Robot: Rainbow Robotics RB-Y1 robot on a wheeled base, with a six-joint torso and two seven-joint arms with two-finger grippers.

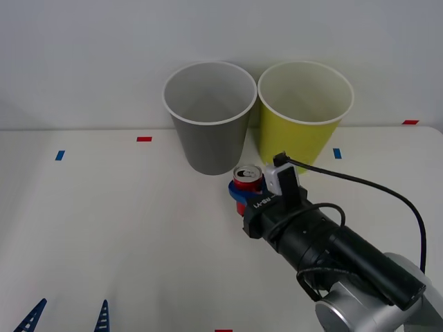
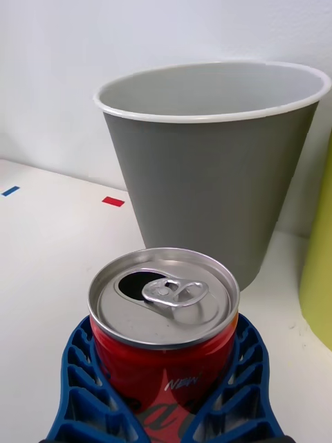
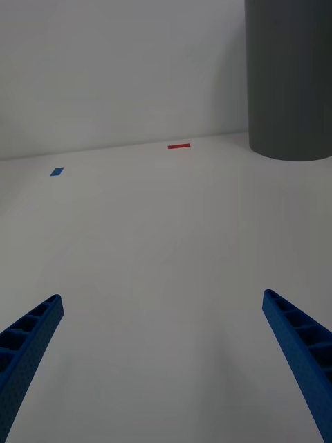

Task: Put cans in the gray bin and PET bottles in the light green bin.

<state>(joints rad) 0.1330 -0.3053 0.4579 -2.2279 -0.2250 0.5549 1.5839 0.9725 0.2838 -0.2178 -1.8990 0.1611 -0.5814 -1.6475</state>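
Observation:
A small red can (image 1: 247, 178) with an opened silver top is held up just in front of the gray bin (image 1: 210, 117). My right gripper (image 1: 243, 194) has its blue fingers closed around the can (image 2: 164, 325). The gray bin (image 2: 214, 166) rises right behind it, and the light green bin (image 1: 303, 114) stands to the right of the gray one, with its edge (image 2: 319, 277) at the side of the right wrist view. No PET bottle is in view. My left gripper (image 1: 68, 317) sits open at the table's front left, its fingers (image 3: 28, 346) spread wide over bare table.
Both bins stand side by side at the back of the white table (image 1: 104, 228), near the wall. Small red (image 1: 144, 139) and blue (image 1: 60, 155) tape marks dot the tabletop. A black cable (image 1: 374, 187) loops over my right arm.

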